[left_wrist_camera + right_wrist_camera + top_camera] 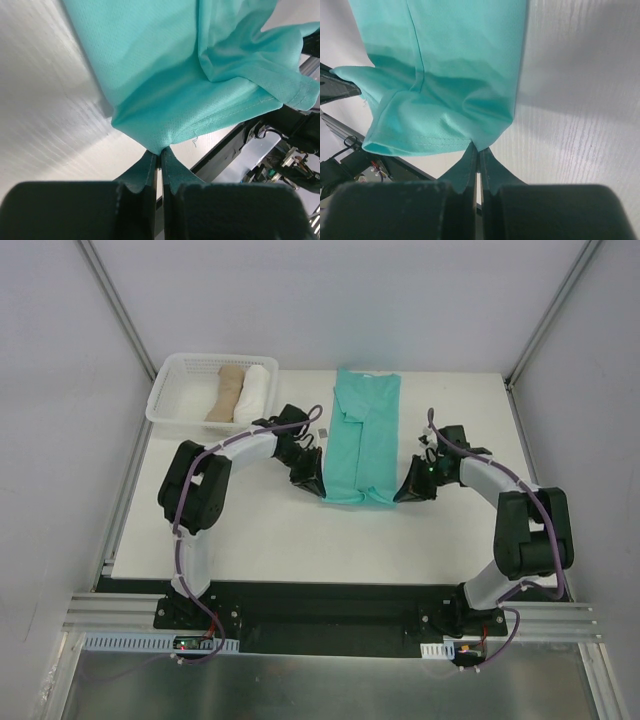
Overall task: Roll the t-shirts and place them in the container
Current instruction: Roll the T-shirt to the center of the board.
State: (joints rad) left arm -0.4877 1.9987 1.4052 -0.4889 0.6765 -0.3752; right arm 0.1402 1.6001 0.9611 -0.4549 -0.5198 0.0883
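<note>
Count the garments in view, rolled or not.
3. The teal t-shirt lies folded lengthwise mid-table; the tan roll and white roll sit side by side in the white basket at the far left. More could hide beneath the rolls.

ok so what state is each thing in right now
teal t-shirt: folded into a long strip on the table, not yet rolled
left gripper: shut on its near left corner
right gripper: shut on its near right corner
basket: upright, holding two rolls
tan roll: rolled, in the basket
white roll: rolled, beside the tan roll
</note>
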